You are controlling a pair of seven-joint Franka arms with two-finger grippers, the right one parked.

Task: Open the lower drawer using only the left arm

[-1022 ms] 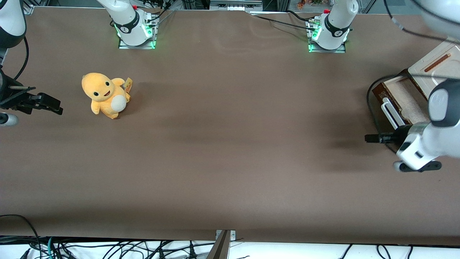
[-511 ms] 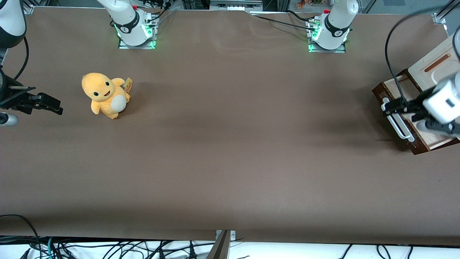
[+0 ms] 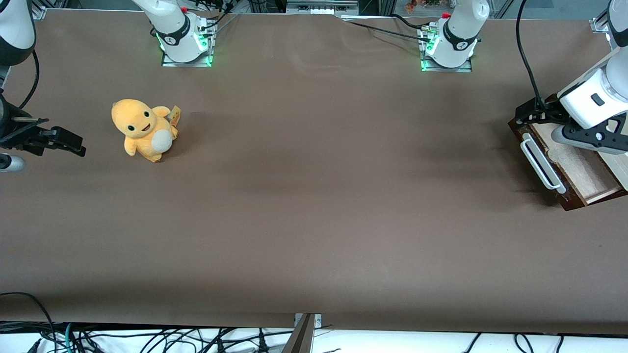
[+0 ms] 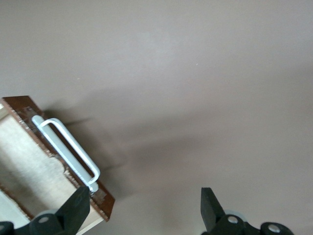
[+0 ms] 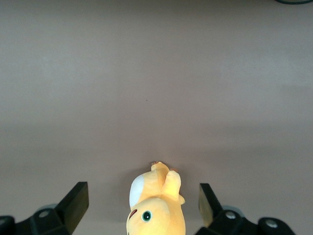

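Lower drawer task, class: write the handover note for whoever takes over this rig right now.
Tool: open, holding nothing, above the lower drawer's end farther from the front camera, off the white handle.
Lower drawer: pulled out at the working arm's end of the table, pale inside showing.
Plush toy: toward the parked arm's end.
Done: drawer appears open.
Left: probably only retracting the left arm.

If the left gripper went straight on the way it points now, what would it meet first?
Probably bare tabletop. The left gripper, fingers open, hangs above the open lower drawer; between its fingers the wrist view shows only brown table, with the drawer's white handle just off that line. Depth is unclear.
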